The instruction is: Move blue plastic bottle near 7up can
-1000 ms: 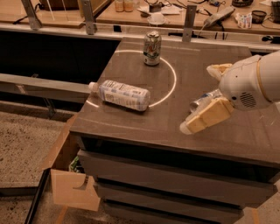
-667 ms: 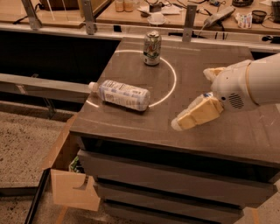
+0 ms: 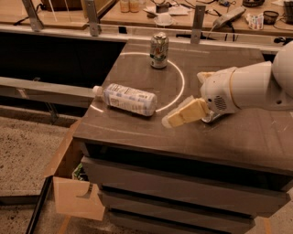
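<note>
The blue plastic bottle (image 3: 127, 98) lies on its side at the left front of the dark table top (image 3: 238, 137), its white cap pointing left past the edge. The 7up can (image 3: 159, 50) stands upright at the back, on a white painted ring. My gripper (image 3: 179, 116) hangs low over the table just right of the bottle's base, a short gap from it, its cream fingers pointing left. It holds nothing.
A white ring (image 3: 178, 77) is painted on the table top. Drawers (image 3: 169, 187) run under the table. An open cardboard box (image 3: 73, 192) sits on the floor at the lower left. A cluttered wooden bench (image 3: 192, 13) and metal posts stand behind.
My gripper has moved left across the table toward the bottle's base. The bottle and the can have not moved.
</note>
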Controlling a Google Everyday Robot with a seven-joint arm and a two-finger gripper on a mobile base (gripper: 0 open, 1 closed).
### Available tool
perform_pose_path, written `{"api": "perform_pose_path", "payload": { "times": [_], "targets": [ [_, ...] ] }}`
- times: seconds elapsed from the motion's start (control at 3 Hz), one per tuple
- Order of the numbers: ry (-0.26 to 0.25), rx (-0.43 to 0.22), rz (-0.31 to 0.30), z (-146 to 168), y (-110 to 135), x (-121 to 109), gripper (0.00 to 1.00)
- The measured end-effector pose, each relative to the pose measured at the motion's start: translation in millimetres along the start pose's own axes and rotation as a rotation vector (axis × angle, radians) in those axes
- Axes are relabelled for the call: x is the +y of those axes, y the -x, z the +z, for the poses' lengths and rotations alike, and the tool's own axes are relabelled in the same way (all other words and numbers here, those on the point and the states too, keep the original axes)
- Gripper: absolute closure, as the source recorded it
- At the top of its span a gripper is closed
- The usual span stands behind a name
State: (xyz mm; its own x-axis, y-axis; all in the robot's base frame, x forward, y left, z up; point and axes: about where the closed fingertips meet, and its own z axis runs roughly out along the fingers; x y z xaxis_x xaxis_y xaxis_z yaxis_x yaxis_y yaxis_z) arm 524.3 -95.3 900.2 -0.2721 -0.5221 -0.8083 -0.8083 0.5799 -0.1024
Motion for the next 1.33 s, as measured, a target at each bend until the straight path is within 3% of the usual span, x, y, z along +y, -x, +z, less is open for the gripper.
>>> {"api": "perform_pose_path", "payload": {
  "times": [1.0,1.33],
  "targets": [
    [0.127,-0.088,-0.026,90.3,16.2,16.0,0.0],
    [0.151,-0.112,-0.025,110.7,18.9,18.8,0.18]
  ]
}}
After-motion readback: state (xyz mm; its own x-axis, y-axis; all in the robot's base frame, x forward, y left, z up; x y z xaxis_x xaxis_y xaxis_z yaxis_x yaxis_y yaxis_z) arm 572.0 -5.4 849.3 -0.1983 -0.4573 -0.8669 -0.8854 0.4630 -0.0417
